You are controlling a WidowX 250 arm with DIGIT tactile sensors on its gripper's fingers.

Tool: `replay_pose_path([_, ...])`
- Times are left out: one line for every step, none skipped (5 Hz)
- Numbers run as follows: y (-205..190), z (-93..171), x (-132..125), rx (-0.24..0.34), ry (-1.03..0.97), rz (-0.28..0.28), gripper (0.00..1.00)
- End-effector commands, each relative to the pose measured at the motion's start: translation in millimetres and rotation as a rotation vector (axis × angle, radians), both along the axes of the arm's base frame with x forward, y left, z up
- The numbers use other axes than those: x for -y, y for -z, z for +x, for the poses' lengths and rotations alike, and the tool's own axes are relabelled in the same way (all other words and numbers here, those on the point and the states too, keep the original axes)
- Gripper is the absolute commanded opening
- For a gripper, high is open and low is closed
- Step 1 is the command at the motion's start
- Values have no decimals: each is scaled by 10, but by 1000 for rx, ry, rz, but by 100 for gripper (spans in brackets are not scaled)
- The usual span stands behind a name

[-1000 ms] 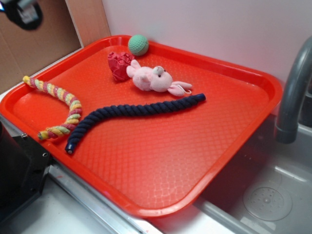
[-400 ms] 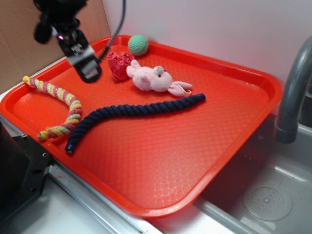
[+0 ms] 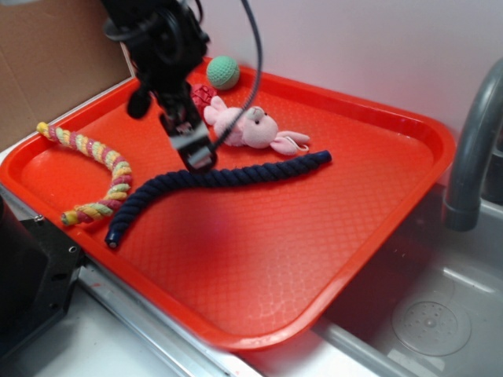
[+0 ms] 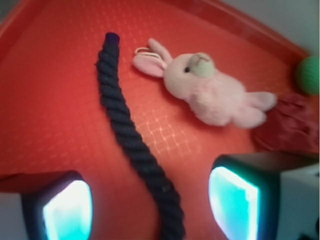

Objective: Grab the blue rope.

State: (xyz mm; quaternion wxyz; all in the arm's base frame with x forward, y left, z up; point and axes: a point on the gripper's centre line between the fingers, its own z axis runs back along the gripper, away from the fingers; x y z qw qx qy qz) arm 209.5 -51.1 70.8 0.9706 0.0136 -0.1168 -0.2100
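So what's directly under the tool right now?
The blue rope runs between the open tool's two fingers, lying on the bare red tray. The pink bunny lies off to one side. The rope's near end is out of the wrist view.

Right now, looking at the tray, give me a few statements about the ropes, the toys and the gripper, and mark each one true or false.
1. The gripper is open, with the blue rope running between its fingers. True.
2. The gripper has lifted the blue rope. False: it lies flat on the red tray.
3. The pink plush toy lies beside the blue rope. True.
4. The green ball sits on the multicoloured rope. False: it is at the tray's far edge.
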Motion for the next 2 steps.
replay_pose_path([336, 120, 190, -40, 134, -51, 100])
replay_pose_path([499, 148, 195, -70, 145, -53, 100])
